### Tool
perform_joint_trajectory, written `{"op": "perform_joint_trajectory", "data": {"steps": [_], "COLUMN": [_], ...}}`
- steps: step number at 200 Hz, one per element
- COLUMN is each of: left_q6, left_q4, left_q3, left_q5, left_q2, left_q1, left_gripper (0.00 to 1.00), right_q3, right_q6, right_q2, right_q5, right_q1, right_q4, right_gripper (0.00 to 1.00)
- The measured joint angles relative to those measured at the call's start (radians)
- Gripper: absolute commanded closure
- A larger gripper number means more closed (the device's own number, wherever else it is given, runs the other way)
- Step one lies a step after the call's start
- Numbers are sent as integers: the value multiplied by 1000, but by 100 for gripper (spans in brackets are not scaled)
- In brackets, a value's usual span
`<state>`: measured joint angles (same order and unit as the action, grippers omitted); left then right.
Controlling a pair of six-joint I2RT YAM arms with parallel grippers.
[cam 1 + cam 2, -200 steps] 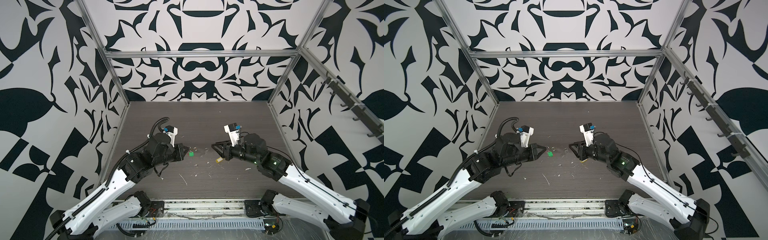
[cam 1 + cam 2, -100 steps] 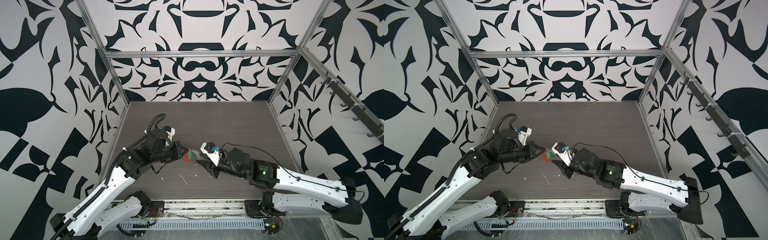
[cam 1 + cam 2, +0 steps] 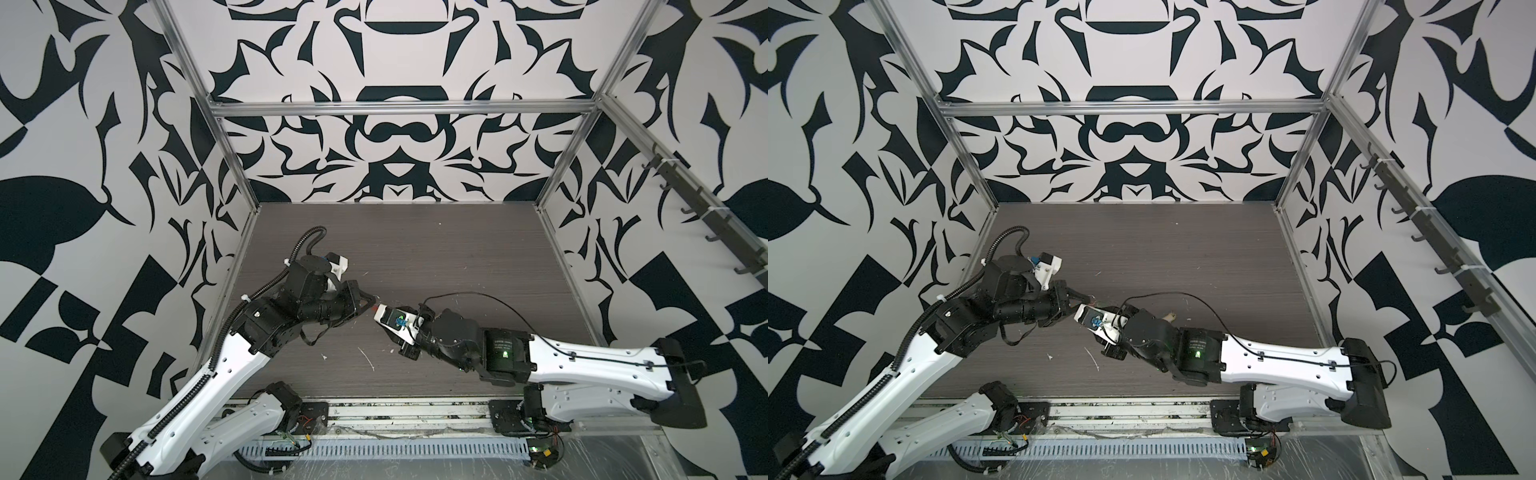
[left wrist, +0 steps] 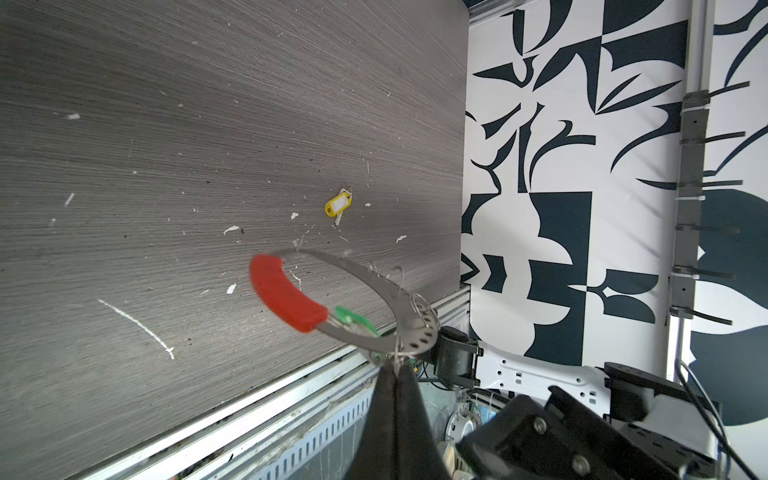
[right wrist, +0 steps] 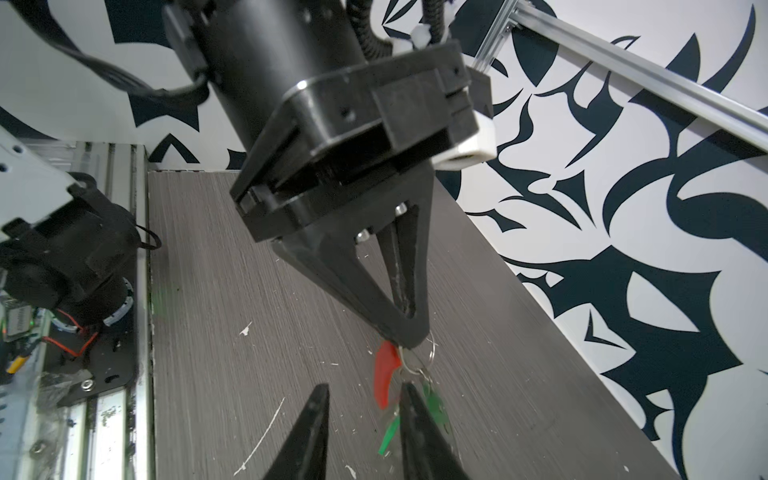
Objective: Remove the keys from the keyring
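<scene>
Silver and thin, the keyring (image 4: 415, 334) hangs from my left gripper (image 4: 395, 365). Its jaws are shut tight on the part of the hoop with the little holes, and they pinch the metal right at the tips. I see the same grip from the right wrist view, where the left gripper (image 5: 409, 338) points down and the ring dangles under it. In both top views this gripper (image 3: 372, 300) reaches toward the middle of the table (image 4: 166, 124).

The red sleeve (image 4: 286, 297) sits on the side of the hoop away from the pinch. The green key (image 4: 353, 322) is on the ring, just past one end of the red sleeve.

My right gripper (image 5: 365, 390) is close by the ring with its jaws partly open. There is a clear gap between them and they hold nothing. One finger (image 5: 419, 436) is just beside the green key (image 5: 434, 401) — I cannot tell if they touch.

The yellow key (image 4: 338, 205) is off the ring — it lies flat on the table, well apart from the hoop. In a top view the yellow key (image 3: 1169, 317) peeks out from behind my right arm.
</scene>
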<state>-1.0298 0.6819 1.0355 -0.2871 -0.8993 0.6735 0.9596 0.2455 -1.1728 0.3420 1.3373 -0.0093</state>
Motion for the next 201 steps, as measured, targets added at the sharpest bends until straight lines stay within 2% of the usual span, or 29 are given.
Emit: {"op": "perform_joint_trajectory", "data": {"steps": [70, 201], "left_q6": [-19, -64], "left_q4": [-11, -42], "left_q3": [-13, -43], "left_q5": [-37, -93], "left_q2": [8, 32], "left_q1": [-16, -28], "left_gripper": [100, 100], "right_q3": [3, 7], "right_q6": [103, 184], "right_q2": [-55, -102], "right_q5": [90, 168], "right_q1": [2, 2], "right_q4": [36, 74], "right_gripper": [70, 80]}}
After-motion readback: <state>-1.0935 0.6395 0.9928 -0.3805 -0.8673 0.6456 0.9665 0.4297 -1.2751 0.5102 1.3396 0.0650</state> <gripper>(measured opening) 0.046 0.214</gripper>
